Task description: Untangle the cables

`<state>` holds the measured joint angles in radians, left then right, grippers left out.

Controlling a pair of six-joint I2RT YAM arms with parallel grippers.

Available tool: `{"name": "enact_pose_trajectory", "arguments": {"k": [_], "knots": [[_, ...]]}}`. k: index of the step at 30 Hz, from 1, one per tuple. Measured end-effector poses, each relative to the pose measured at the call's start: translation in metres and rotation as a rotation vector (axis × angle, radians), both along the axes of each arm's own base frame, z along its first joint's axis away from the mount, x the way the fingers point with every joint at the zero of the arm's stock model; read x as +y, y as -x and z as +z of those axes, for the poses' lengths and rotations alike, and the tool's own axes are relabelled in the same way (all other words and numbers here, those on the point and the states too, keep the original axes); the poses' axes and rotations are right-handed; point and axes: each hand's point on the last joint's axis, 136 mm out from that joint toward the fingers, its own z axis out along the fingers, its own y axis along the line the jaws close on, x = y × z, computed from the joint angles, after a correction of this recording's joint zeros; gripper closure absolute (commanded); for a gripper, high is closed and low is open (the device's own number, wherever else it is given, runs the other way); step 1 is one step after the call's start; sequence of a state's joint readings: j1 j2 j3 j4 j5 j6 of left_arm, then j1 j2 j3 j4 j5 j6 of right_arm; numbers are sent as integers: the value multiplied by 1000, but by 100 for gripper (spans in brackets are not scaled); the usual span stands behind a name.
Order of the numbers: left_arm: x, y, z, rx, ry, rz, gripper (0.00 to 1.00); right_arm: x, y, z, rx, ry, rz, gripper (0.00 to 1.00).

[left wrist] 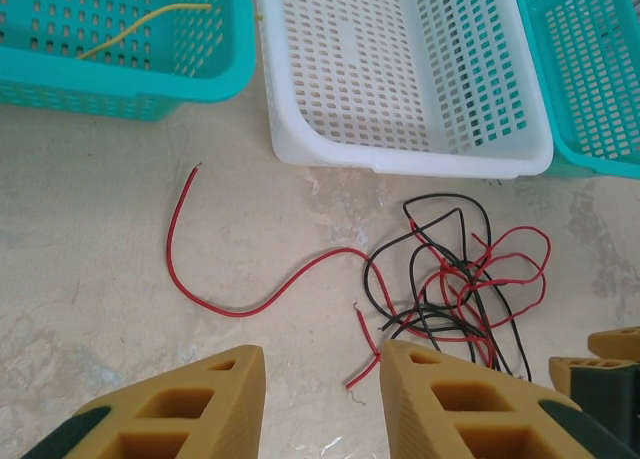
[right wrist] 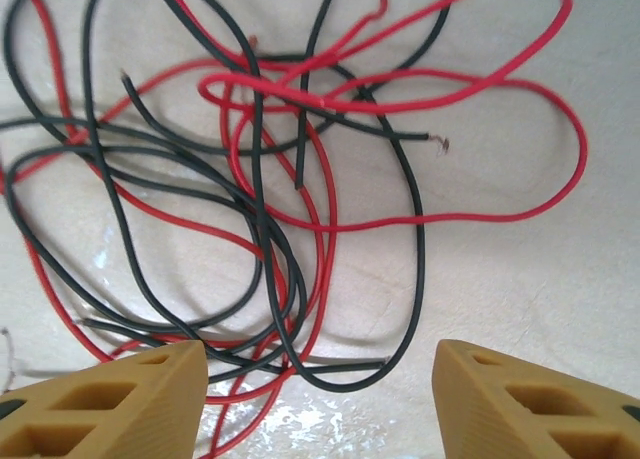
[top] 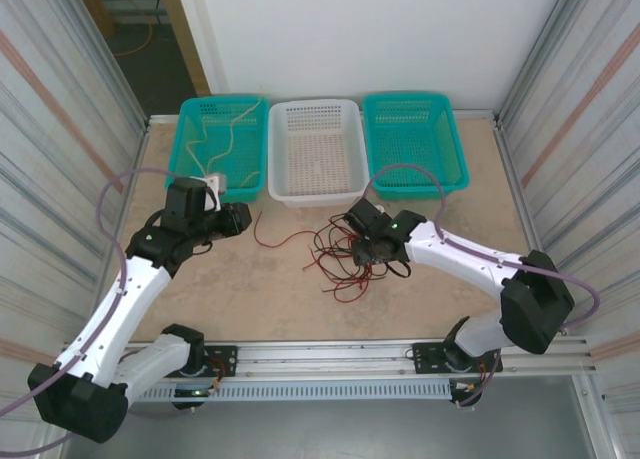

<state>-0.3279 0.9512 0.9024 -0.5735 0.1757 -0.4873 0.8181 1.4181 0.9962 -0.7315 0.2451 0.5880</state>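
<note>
The cables are a loose tangle of red and black wires (top: 345,259) on the table in front of the white basket. One long red wire (left wrist: 250,301) trails left out of the tangle (left wrist: 455,279). Pale yellow wires (top: 228,139) lie in the left teal basket. My left gripper (left wrist: 322,357) hovers left of the tangle, open, and a red wire end (left wrist: 362,367) lies beside its right finger (left wrist: 440,399). My right gripper (right wrist: 320,359) is open low over the tangle (right wrist: 260,179), with a black loop (right wrist: 345,381) lying between its fingertips, not pinched.
Three baskets stand along the back: a teal basket (top: 190,164) on the left, a white basket (top: 290,194) in the middle and a teal basket (top: 455,174) on the right. Corrugated walls close in both sides. Bare tabletop (top: 230,289) lies in front of the tangle.
</note>
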Motion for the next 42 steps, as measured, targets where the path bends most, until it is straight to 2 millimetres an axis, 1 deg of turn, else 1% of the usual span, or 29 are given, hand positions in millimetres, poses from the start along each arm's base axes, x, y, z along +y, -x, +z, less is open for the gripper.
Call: {"name": "enact_pose_trajectory", "arguments": {"k": [3,5,7,8,11,14,16,19,20,21,23,24,25,27,28,29,30,31,32,34,36,37,39,42], "knots": [[0,1,-6,13,-4,0,63,12,-8,10,-25,-35,18,47],[0,2,-7,16,-1,-2,64,23,-16,12,-35,-43,33,53],[0,3,-6,16,3,-2,63,36,-21,10,-38,-48,45,53],[0,3,-5,13,5,-1,63,42,-20,5,-34,-43,58,51],[0,5,-2,5,9,-1,63,54,-5,-5,-13,-25,111,45],[1,5,-1,-2,11,1,63,64,21,-12,1,-18,171,41],[1,5,-1,0,12,1,63,63,39,-18,19,-9,193,41],[-1,3,-2,6,18,-3,63,53,52,-27,44,16,178,45],[-2,2,-3,8,21,-4,63,49,53,-30,49,26,170,47],[-4,1,-3,8,27,-8,63,46,54,-33,53,38,159,53],[-6,-1,-2,7,37,-14,63,42,52,-36,51,54,144,80],[-7,-1,-2,7,41,-18,63,42,51,-37,49,63,144,92],[-8,-1,-2,6,44,-21,63,41,50,-39,51,71,141,100],[-10,-1,1,-4,56,-31,61,44,48,-36,50,74,144,100],[-12,-1,4,-12,65,-39,59,48,46,-31,42,69,154,100],[-14,-1,6,-18,74,-45,58,52,44,-24,31,58,164,100],[-16,-1,10,-29,90,-56,56,58,42,-12,12,35,177,100],[-18,-1,14,-41,104,-65,55,63,40,1,-9,9,188,100],[-22,-1,20,-62,123,-81,52,69,37,19,-39,-28,199,100],[-30,1,31,-106,162,-114,47,78,32,59,-102,-115,215,100],[-45,7,44,-155,196,-181,40,83,26,113,-189,-236,216,100],[-53,11,50,-175,209,-215,38,82,23,136,-227,-290,212,100],[-76,22,65,-235,237,-320,33,77,16,183,-303,-400,198,100],[-106,42,82,-309,258,-466,29,65,3,233,-382,-531,163,100]]}}
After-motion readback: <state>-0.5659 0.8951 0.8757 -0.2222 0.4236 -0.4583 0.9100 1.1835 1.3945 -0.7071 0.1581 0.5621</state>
